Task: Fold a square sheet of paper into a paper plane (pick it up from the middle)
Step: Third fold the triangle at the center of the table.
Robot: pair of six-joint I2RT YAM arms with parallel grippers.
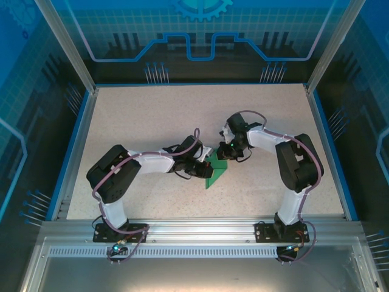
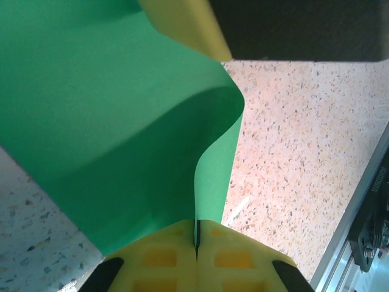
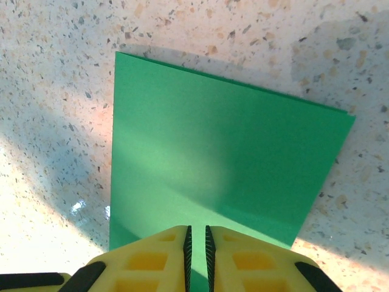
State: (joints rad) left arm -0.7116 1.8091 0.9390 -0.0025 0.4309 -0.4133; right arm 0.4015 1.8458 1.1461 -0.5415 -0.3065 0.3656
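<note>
Square sheet of paper (image 1: 216, 173): dead centre of the top view, on the speckled desk (image 1: 152, 121), sandwiched between both hands. Folded to a narrower layered shape, lower tip pointing bottom left. Left hand (image 1: 203, 170) just left of it, clamped fully closed on the sheet. Left wrist view: pads (image 2: 164, 258) meeting at bottom centre, green edge pinched between, sheet bowing up toward upper left, right edge curled in an S. Second yellow finger (image 2: 185, 24) top centre of that view, at the sheet's top edge. Right hand (image 1: 225, 157) just upper right of the sheet. Right wrist view: jaws a thin slit apart at bottom centre, green visible through the slit, doubled edge along upper right of the sheet. Barely open; actual grip on the paper there: can't tell.
</note>
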